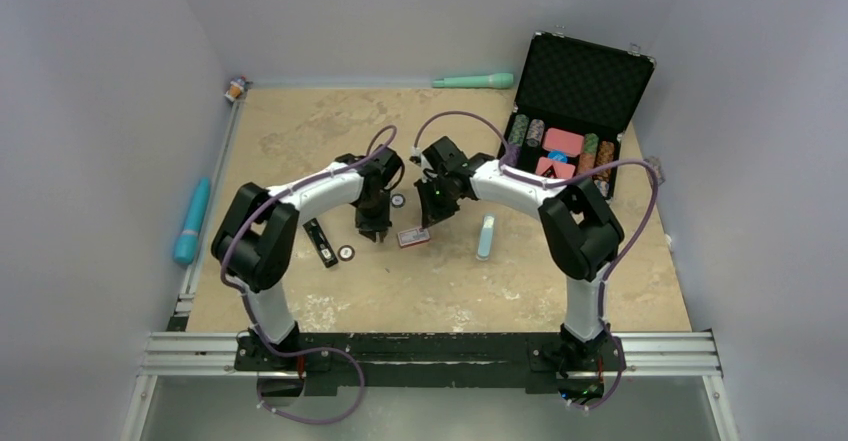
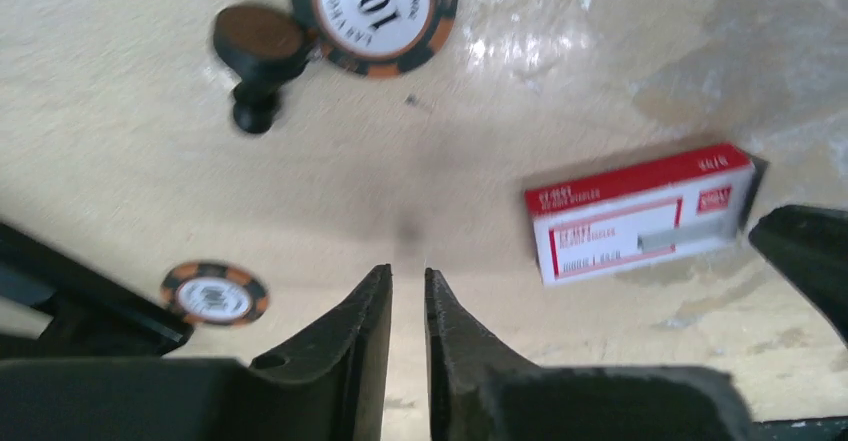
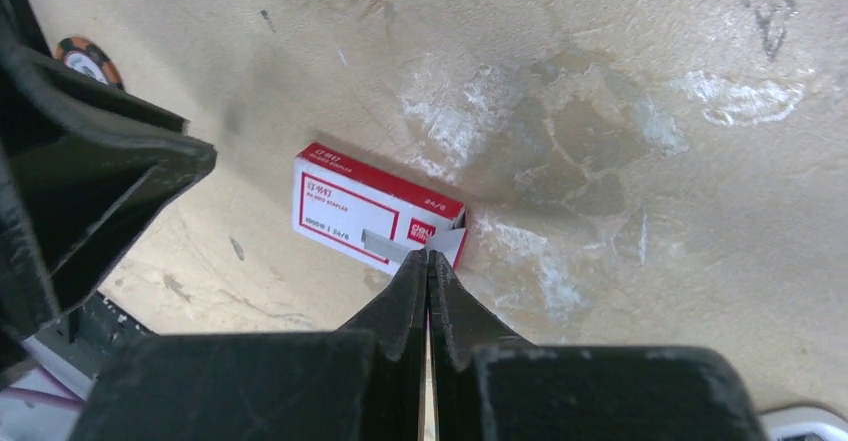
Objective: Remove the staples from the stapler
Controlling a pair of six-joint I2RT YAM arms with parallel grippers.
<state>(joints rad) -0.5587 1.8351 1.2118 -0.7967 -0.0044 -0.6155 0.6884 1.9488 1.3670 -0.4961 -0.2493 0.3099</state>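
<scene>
A short silvery strip of staples [image 3: 388, 245] lies on top of the small red-and-white staple box [image 3: 345, 206], which rests flat on the table [image 1: 413, 237]. My right gripper [image 3: 427, 257] is shut, its tips right at the strip's near end; whether they pinch it is unclear. The left wrist view shows the same strip [image 2: 685, 233] on the box [image 2: 620, 216]. My left gripper [image 2: 408, 273] hovers just left of the box with a narrow gap between its fingers and nothing in it. A black stapler [image 1: 320, 243] lies left of it, a pale blue stapler-like bar [image 1: 486, 236] to the right.
Poker chips [image 2: 372, 6] [image 2: 213, 294] and a small dark knob [image 2: 260, 46] lie near the left gripper. An open black case [image 1: 580, 81] of chips stands at back right. A teal pen [image 1: 473, 81] lies at the back wall and a blue tube [image 1: 192, 221] on the left rail.
</scene>
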